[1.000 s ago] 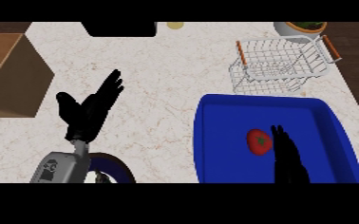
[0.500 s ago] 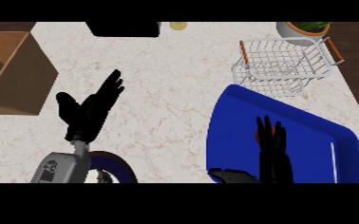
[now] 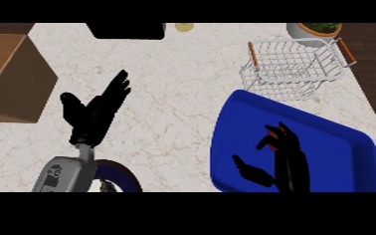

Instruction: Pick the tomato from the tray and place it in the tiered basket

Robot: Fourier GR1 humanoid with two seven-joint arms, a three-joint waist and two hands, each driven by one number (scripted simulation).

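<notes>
Now, nearest the view's lower edge, the right hand (image 3: pixel 285 154) is reaching over the blue tray (image 3: pixel 235 124) and curling its fingers over the tomato (image 3: pixel 272 136), with the thumb still stretched out away from it. The tomato is still lying inside the tray and is showing only as a sliver of red between the fingers. A second ago it was lying in plain sight beside straight fingers. Since then the hand has been closing over it, so the grasp is looking under way but not yet made, and the lift is not yet begun.

The tray has been turning too. Its edges were running square to the table (image 3: pixel 176 89), and it is now sitting askew. That is suggesting the hand has been pushing on it, and the tomato could be rolling under the fingers if the tray keeps shifting.

Further left, the left hand (image 3: pixel 94 114) is resting open with fingers up, unchanged and well apart from the tray. Beyond it a brown cardboard box (image 3: pixel 22 84) is standing at the table's left edge.

Past the tray's far edge the tiered basket (image 3: pixel 294 69) is standing just beside it, with nothing between the two. The carry is looking short, but the hand will be needing to clear the wire rim. Farthest off, a potted plant (image 3: pixel 317 30), a dark block (image 3: pixel 126 31) and a small pale round thing (image 3: pixel 183 27) are sitting along the back, out of the way.
</notes>
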